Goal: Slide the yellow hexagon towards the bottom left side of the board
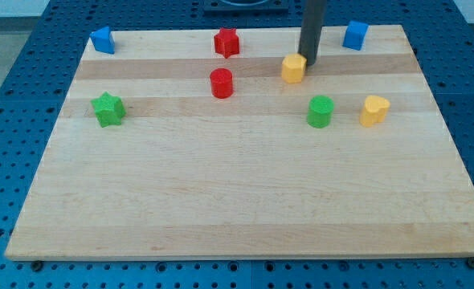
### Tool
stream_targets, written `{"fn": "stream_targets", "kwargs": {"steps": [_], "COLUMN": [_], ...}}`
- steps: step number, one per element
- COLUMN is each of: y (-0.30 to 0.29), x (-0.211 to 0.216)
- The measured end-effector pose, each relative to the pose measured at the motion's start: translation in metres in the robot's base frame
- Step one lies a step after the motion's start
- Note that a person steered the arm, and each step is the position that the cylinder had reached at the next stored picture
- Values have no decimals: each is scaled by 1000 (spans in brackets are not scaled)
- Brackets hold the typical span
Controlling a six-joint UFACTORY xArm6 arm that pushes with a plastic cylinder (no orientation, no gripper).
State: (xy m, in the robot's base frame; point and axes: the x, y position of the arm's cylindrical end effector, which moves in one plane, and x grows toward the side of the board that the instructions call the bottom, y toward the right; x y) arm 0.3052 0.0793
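Note:
The yellow hexagon [293, 68] lies on the wooden board [237, 193] near the view's top, right of the middle. My tip [309, 61] stands right against its upper right side, touching or almost touching it. The dark rod rises straight up out of the view's top edge.
A red cylinder [221, 83] lies left of the hexagon, a red star [226, 42] above it. A green cylinder [320, 111] and a yellow heart-like block [373, 110] lie below right. A blue block [354, 35] is at top right, a blue block [102, 39] at top left, a green star [108, 109] at left.

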Motion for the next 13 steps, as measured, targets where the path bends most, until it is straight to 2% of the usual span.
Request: {"fn": "stream_targets", "kwargs": {"steps": [1,2,3,4,5,6,7,8,9,10,12,13], "y": [-56,-53,-52,-68,-81,-68,-73,-132,-188,-189,-210,-175], "x": [25,23,41,118,147,117,129,178,198,194,220,205]}}
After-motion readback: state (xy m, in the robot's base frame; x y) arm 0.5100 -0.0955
